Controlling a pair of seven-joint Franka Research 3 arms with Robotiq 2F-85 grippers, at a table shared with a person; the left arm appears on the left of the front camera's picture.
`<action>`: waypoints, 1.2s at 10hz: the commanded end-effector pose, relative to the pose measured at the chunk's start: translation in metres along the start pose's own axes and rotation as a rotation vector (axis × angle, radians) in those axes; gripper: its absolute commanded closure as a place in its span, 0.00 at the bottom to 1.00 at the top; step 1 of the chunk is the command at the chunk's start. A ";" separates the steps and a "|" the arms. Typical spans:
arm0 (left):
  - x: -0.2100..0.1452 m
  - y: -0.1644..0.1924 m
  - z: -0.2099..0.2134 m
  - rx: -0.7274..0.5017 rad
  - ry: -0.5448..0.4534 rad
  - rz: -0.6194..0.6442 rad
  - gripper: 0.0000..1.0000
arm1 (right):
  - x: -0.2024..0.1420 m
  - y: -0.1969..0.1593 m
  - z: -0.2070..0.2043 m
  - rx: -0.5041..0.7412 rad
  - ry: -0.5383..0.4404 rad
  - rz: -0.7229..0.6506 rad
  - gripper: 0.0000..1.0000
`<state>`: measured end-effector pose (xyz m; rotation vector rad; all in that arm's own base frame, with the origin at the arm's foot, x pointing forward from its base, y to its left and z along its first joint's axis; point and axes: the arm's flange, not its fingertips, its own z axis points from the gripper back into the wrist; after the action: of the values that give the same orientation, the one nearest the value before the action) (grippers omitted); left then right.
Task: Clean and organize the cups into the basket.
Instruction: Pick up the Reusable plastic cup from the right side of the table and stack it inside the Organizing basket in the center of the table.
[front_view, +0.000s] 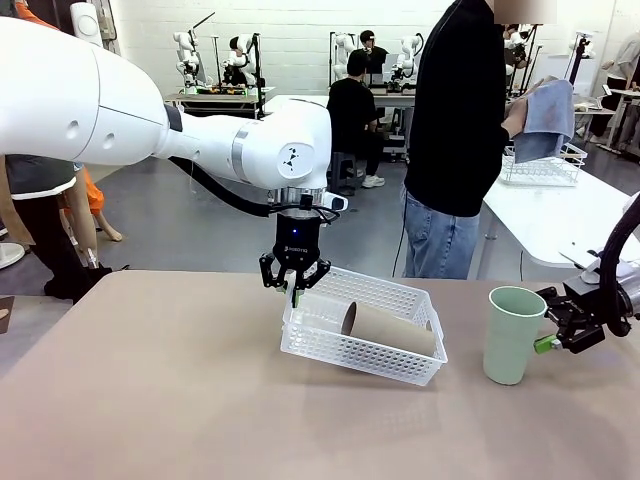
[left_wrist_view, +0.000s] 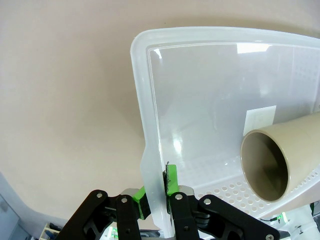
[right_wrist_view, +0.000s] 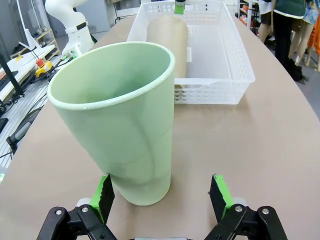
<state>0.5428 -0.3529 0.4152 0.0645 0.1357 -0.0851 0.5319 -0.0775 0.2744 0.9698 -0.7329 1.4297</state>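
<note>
Left gripper (front_view: 293, 285) is pinching tight on the white basket's (front_view: 400, 362) end wall, with a tan cup (front_view: 390, 328) lying sideways inside. Mint green cup (front_view: 512, 335) is standing upright on the table (front_view: 150, 400) right of the basket, and the right gripper's (right_wrist_view: 162, 197) jaws are sitting wide apart beside it. The sticker (left_wrist_view: 260, 120) on the basket floor is looking blank.

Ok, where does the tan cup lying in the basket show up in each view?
Front view: the tan cup lies at centre frame inside the basket, mouth toward picture left.
Left wrist view: the tan cup is at the right edge, mouth toward the camera.
Right wrist view: the tan cup is at top centre, behind the green cup.
Shared landmark: the basket wall pinched by the left gripper.
</note>
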 end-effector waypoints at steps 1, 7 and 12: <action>-0.001 0.001 0.001 0.000 -0.001 0.000 1.00 | 0.002 0.000 -0.007 0.019 0.001 0.000 0.00; -0.001 0.001 0.001 0.000 -0.001 0.000 1.00 | 0.000 -0.002 -0.010 0.044 0.010 -0.024 0.00; -0.001 0.001 0.001 0.000 -0.001 0.000 1.00 | -0.006 -0.001 -0.005 0.078 0.003 -0.061 0.00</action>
<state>0.5428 -0.3529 0.4152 0.0645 0.1358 -0.0851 0.5294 -0.0737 0.2660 0.9998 -0.6884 1.4162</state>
